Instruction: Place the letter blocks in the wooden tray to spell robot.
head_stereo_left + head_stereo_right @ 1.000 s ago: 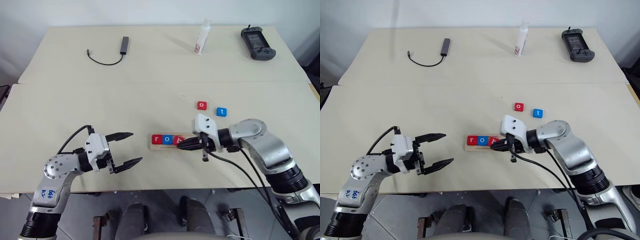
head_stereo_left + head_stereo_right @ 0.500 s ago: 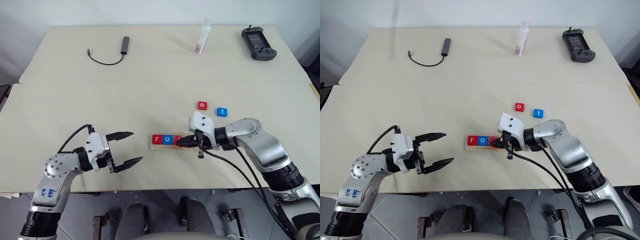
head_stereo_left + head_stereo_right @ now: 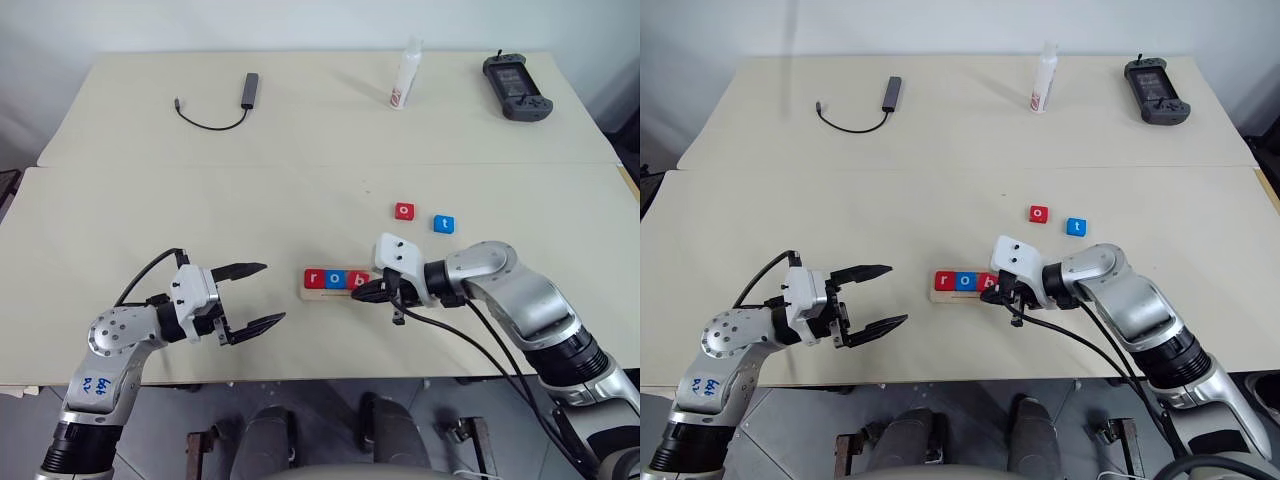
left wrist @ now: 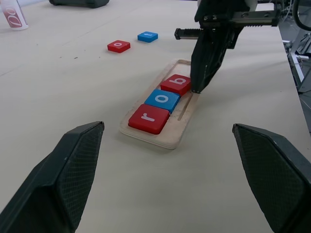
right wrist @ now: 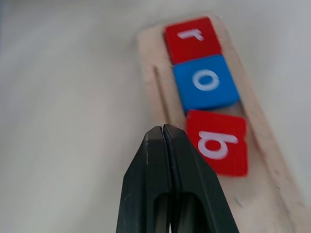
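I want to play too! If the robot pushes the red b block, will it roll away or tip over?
Probably neither. The red b block is flat and square, lying on its face, so it should slide, not roll. It sits slightly crooked in the wooden tray, whose raised rim would likely stop it. The shut right gripper is beside it, so a nudge may straighten it.

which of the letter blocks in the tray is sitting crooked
The red b block, third in the wooden tray: it is skewed against the rim, while the red r block and blue o block sit square. The shut right gripper points beside it.
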Motion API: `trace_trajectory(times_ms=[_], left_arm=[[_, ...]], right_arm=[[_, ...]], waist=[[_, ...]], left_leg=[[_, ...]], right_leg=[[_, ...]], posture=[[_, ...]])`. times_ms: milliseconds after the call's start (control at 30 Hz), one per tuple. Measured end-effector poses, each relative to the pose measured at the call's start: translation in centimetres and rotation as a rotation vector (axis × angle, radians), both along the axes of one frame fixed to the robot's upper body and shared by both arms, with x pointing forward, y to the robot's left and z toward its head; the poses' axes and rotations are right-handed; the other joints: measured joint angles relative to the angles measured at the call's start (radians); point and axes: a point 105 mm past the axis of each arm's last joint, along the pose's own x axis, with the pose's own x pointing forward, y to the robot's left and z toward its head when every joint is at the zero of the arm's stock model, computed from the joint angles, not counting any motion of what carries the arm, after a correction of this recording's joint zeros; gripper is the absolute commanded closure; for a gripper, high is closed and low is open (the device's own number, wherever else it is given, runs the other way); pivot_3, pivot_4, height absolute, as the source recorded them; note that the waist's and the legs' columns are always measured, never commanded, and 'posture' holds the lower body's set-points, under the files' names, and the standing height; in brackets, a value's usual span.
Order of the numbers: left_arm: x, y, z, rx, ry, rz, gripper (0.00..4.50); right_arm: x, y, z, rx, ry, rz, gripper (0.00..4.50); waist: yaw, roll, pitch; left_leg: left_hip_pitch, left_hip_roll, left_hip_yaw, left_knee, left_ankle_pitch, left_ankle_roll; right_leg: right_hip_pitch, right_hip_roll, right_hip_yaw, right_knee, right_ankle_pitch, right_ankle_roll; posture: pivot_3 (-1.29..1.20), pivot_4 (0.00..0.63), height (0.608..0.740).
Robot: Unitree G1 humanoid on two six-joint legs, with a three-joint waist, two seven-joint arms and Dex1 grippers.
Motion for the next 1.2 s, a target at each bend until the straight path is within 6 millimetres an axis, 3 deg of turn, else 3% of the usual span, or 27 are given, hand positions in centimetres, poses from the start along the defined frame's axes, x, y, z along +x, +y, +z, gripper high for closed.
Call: trace_trajectory(times_ms=[567,867,1200], left_arm=[[0.0,-0.1,0.0,-0.002,0.0,0.001,0.0],[0.1,-0.1,0.1,-0.001,-0.003,-0.002,0.0],[0.1,-0.1,0.1,-0.001,-0.006,-0.002,0.0]], right_arm=[[0.8,-2.6,1.1,-0.019,-0.017,-0.084,4.47],[0.9,-2.7,0.7,-0.018,-0.015,-0.109,4.47],[1.0,-1.4,0.4,0.016,-0.018,-0.101,4.47]], waist=[[0.0,0.0,0.0],[0.001,0.0,0.0],[0.001,0.0,0.0]], left_leg=[[0.0,0.0,0.0,0.0,0.0,0.0],[0.0,0.0,0.0,0.0,0.0,0.0],[0.0,0.0,0.0,0.0,0.0,0.0]], right_leg=[[0.0,0.0,0.0,0.0,0.0,0.0],[0.0,0.0,0.0,0.0,0.0,0.0],[0.0,0.0,0.0,0.0,0.0,0.0]], posture=[[0.0,0.15,0.74],[0.0,0.15,0.74],[0.0,0.15,0.74]])
